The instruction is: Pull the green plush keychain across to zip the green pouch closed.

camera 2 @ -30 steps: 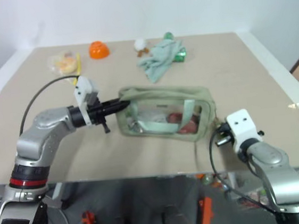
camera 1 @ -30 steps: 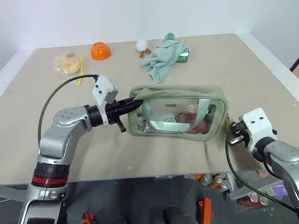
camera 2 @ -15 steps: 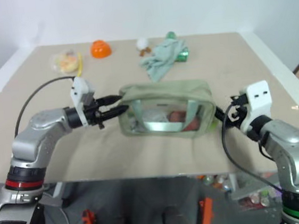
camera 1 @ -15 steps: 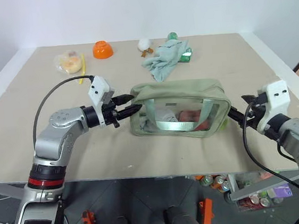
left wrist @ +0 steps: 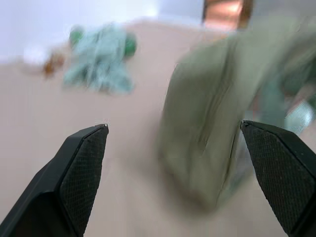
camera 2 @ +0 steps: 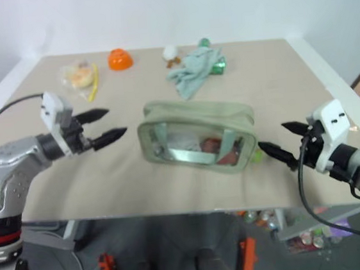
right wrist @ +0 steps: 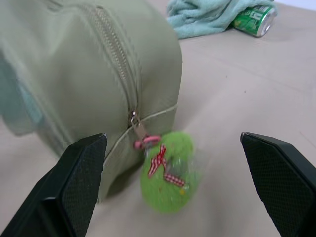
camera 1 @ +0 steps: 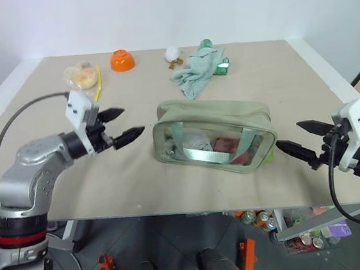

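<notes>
At table centre, the green pouch point(camera 1: 213, 134) is laid lengthwise on the beige table point(camera 1: 63, 192), its top zipper drawn shut along its full length as seen in the right wrist view. Clear side panels are shown facing the near edge, with pale straps and reddish contents visible through them.

At the pouch's 3 o'clock end, the green plush keychain point(right wrist: 169, 172) is found lying on the table, joined by a short pink cord to the zipper pull and trimmed with a red-and-white ribbon. It is touched by neither gripper.

At 9 o'clock of the pouch, the left gripper point(camera 1: 121, 125) is held just clear of the fabric, fingers spread wide and nothing between them.

At 3 o'clock of the pouch, the right gripper point(camera 1: 299, 137) is held near the keychain end but apart from it, fingers likewise spread wide and empty.

At 12 o'clock, toward the far edge, the following are listed:
- a pale mint towel point(camera 1: 196, 71), crumpled in a heap;
- a green can point(right wrist: 253, 19), lying on its side, just beside the towel;
- a small white ball-shaped item point(camera 1: 171, 54), near the towel;
- an orange bowl point(camera 1: 121, 60), upturned;
- a clear bag of yellowish items point(camera 1: 81, 75), at 10 o'clock of the pouch, with a yellow strip beside it.
</notes>
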You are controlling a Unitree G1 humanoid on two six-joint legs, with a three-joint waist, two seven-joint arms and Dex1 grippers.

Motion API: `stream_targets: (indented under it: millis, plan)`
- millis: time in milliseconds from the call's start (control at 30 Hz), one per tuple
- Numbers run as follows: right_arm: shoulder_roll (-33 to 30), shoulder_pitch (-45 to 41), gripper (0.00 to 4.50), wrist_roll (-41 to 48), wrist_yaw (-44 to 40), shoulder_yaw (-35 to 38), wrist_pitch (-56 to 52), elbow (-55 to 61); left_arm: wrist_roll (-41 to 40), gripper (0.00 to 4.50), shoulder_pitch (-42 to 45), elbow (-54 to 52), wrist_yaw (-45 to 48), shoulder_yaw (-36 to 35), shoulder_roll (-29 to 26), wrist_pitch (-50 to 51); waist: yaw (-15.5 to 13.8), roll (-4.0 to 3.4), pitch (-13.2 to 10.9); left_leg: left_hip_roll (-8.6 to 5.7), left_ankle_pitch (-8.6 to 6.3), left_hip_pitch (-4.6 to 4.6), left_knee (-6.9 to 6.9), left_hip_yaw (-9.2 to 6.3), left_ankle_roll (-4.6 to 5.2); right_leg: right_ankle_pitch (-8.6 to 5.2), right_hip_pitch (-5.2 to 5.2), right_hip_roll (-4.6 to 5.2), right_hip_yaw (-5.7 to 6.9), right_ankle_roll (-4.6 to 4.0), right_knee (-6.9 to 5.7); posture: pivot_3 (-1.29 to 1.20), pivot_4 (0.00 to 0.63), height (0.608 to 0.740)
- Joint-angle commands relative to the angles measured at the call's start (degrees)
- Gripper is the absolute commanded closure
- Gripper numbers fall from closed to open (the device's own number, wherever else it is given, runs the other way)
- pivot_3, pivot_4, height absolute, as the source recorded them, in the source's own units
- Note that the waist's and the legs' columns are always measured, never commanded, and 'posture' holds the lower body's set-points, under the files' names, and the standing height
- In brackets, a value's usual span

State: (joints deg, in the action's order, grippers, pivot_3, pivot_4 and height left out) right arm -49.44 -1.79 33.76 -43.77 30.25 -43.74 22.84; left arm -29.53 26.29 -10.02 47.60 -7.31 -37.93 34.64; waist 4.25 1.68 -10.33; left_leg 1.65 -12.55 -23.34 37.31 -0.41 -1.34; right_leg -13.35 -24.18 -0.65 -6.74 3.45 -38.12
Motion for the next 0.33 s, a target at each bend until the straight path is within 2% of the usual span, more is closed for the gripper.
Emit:
stream_targets:
  millis: [33,200,333]
  plan:
    - [-2.13,3.55,0.0,4.14,-3.29,5.7,-2.22,3.45,0.88,0.05,-4.62,-4.26,-0.99,-2.54,-1.27,-2.21,-0.06,0.02,-0.01,-0.01,0.0,-0.01,0.0,0.01,0.0,-0.02,0.0,0.02,-0.01,0.0,0.01,0.0,0.15,0.74]
    - [-0.8,10.72,0.0,15.25,-5.28,8.24,-8.51,13.42,4.66,0.05,-12.59,-10.36,-2.06,0.97,-1.0,-6.35,-0.2,0.12,-0.06,0.02,-0.02,-0.03,-0.01,-0.05,-0.03,-0.07,0.0,0.02,0.06,-0.05,0.01,0.0,0.15,0.74]
    - [2.29,13.86,0.0,16.27,-3.67,5.09,-5.63,19.04,4.84,0.05,-14.92,-14.11,-3.78,3.36,1.55,-6.77,-0.25,0.13,-0.06,0.03,-0.02,0.02,0.06,-0.05,-0.04,-0.19,0.06,0.02,0.06,-0.3,0.01,0.0,0.15,0.74]
